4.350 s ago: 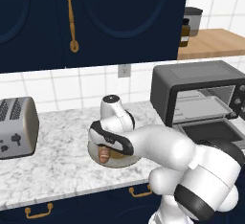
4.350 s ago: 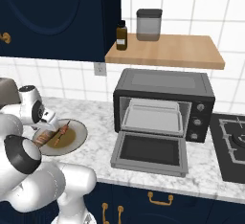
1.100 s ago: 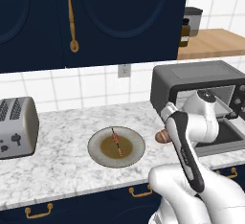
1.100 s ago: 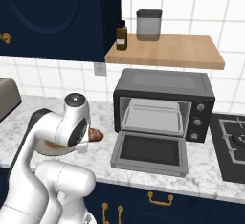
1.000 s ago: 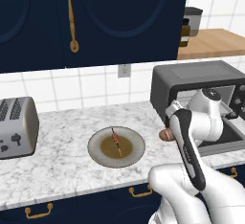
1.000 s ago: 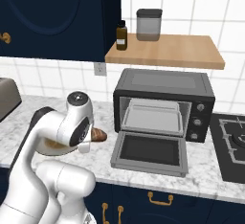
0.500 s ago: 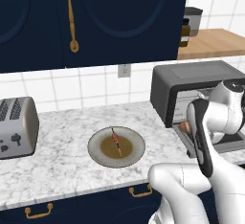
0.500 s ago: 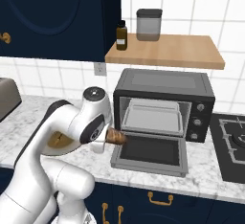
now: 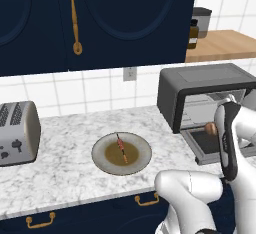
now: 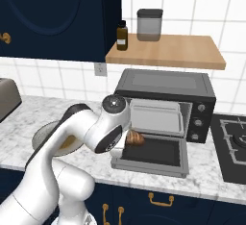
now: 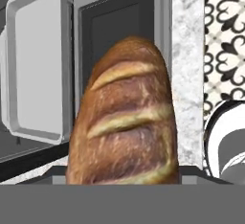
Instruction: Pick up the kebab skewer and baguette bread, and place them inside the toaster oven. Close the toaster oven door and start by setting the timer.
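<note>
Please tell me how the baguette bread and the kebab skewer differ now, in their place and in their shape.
The baguette bread is carried in the gripper above the open toaster oven door, while the kebab skewer lies on the plate on the counter. The baguette bread is a thick brown loaf with pale slashes; the kebab skewer is a thin stick with small reddish chunks. Neither is inside the toaster oven yet.
</note>
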